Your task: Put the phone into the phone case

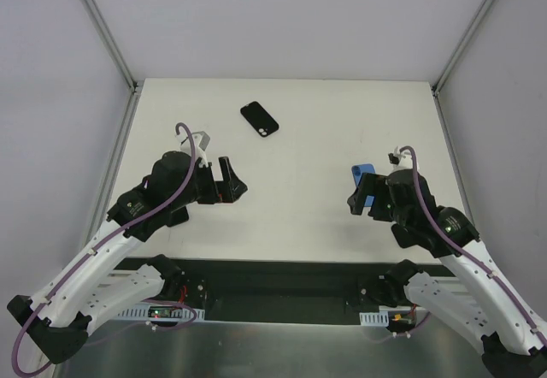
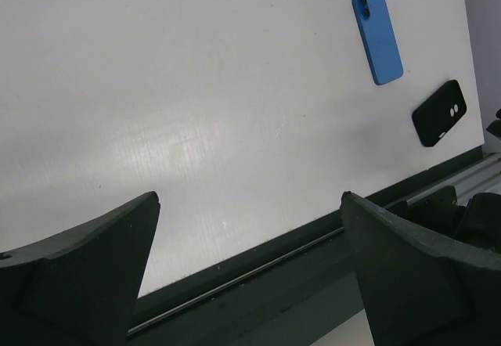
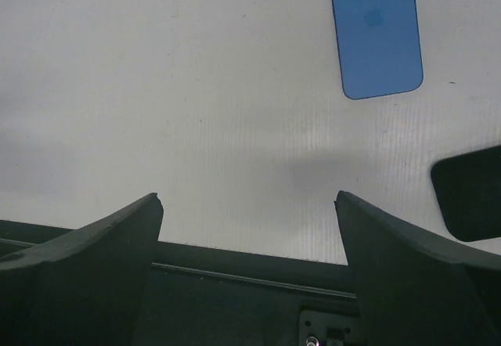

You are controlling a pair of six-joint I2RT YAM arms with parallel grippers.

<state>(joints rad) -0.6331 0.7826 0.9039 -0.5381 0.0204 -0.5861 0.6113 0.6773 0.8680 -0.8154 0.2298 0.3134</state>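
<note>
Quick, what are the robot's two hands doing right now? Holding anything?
Left gripper: open, holding nothing.
Right gripper: open, holding nothing.

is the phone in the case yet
No, the phone lies blue back up, clearly apart from the black phone case.

White matte table; dark rail along its near edge; metal posts at its far corners; pale walls beyond.
</note>
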